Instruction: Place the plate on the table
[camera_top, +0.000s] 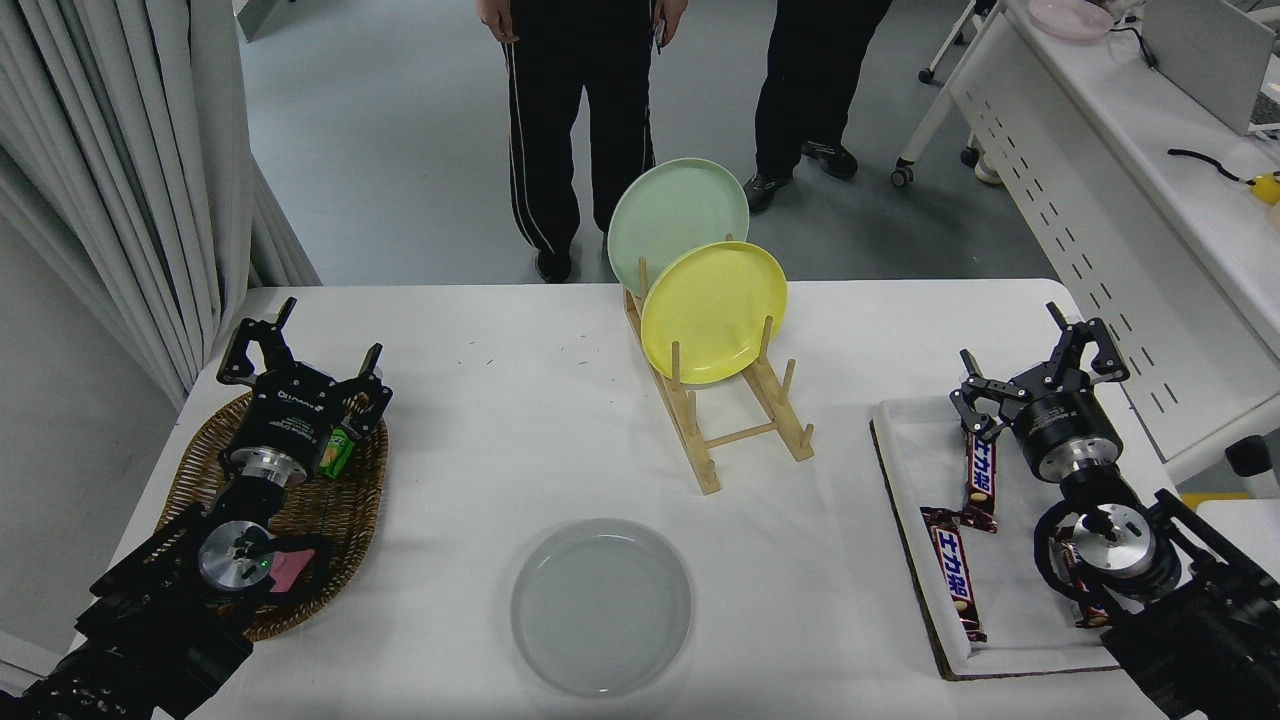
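Note:
The light-grey plate (601, 606) lies flat on the white table (520, 400), near its front edge at the middle. My right gripper (1037, 366) is open and empty, well to the right of the plate, above the far end of the white tray (1010, 655). My left gripper (302, 350) is open and empty, parked at the lower left over the wicker basket (340, 505).
A wooden rack (735, 425) behind the plate holds a yellow plate (713, 312) and a pale green plate (675, 208) upright. The tray holds several chocolate bars (953, 571). The basket holds a green item (340, 451). Two people (580, 100) stand at the far side. A white perforated desk (1100, 170) is at right.

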